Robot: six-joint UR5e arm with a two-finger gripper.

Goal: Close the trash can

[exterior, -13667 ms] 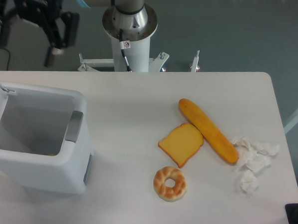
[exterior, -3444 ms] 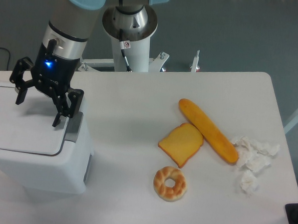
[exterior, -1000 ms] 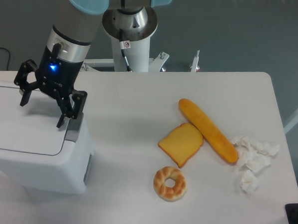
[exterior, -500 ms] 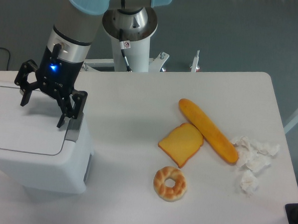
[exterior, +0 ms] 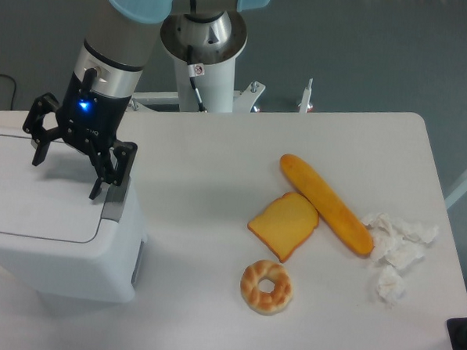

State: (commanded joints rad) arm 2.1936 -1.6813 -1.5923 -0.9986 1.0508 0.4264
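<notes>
On the white table (exterior: pixel 218 166) we saw the large white boxy plastic trash can (exterior: pixel 58 228) with its lid down, the black claw (exterior: pixel 67 166) spread above it, holding nothing.

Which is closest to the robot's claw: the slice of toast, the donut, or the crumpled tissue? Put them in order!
Measured from the gripper, over the bin at the left:
1. Toast slice, mid-table.
2. Donut, toward the front edge, slightly farther.
3. Crumpled tissue, at the far right.

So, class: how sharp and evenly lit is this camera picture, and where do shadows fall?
Fixed camera view: sharp, soft even light, no glare; the gripper throws a faint shadow on the trash can lid, and the donut has a soft one.
</notes>
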